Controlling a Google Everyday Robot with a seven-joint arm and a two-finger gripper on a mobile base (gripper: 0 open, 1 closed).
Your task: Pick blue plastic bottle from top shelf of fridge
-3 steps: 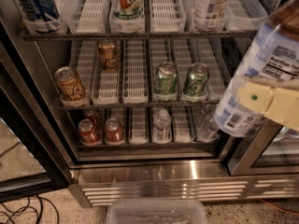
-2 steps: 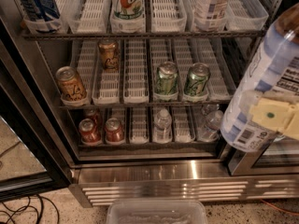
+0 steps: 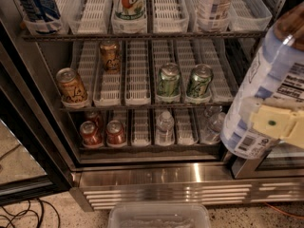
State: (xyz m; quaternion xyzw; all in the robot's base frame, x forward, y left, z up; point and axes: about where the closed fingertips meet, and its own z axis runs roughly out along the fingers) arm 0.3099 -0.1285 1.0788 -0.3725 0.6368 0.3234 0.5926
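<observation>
The blue plastic bottle (image 3: 270, 89) fills the right side of the camera view, tilted, with its pale blue label and barcode facing me and brown drink at its upper end. My gripper (image 3: 275, 123) is shut on the blue plastic bottle; a cream finger (image 3: 271, 122) presses across its lower part. The bottle is out of the fridge (image 3: 161, 175), held in front of its right side. The top shelf (image 3: 142, 33) runs along the top edge with white slotted lane trays, a dark-blue-labelled bottle (image 3: 35, 4), a white-labelled bottle (image 3: 129, 1) and another bottle (image 3: 213, 4).
The middle rack holds brown cans (image 3: 71, 85) and green cans (image 3: 168, 80). The bottom rack holds red cans (image 3: 90, 133) and small water bottles (image 3: 165, 126). A clear plastic bin (image 3: 159, 216) sits on the floor below the ribbed grille (image 3: 166, 194). Black cables (image 3: 21, 215) lie at bottom left.
The held bottle has drifted right and slightly down in the view with my gripper. The shelf contents have not moved.
</observation>
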